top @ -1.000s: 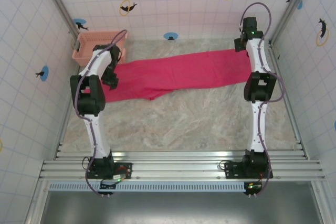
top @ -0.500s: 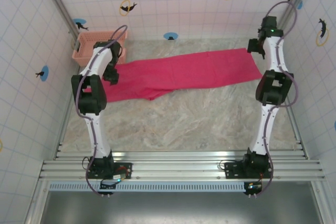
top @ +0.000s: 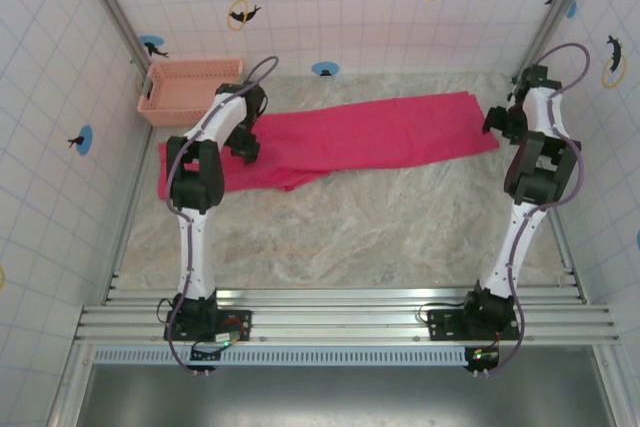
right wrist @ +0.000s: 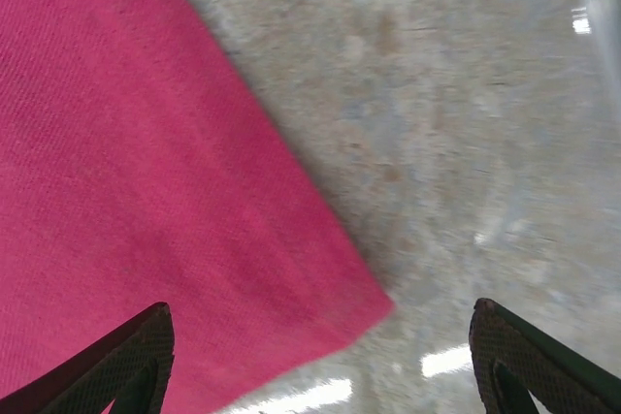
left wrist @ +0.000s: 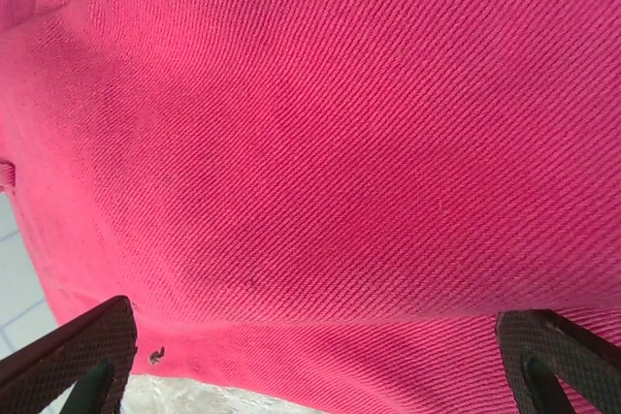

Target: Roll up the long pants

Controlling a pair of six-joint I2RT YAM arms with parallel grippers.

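Altogether: one long pants (top: 380, 132), one basket (top: 165, 107), left claw (left wrist: 312, 315) and right claw (right wrist: 320, 307) both apart.

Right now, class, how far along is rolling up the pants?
Done: the pants lie flat in a long strip. In hand: both open, the left gripper is over their left part, the right gripper over their right corner. Left: all the rolling; no roll started.

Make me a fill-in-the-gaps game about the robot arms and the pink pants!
1. The long pants lie flat, not yet ___ up.
2. The basket sits in the table's far ___ corner.
3. The left end effector and the right end effector are both ___.

Missing words: rolled; left; open.
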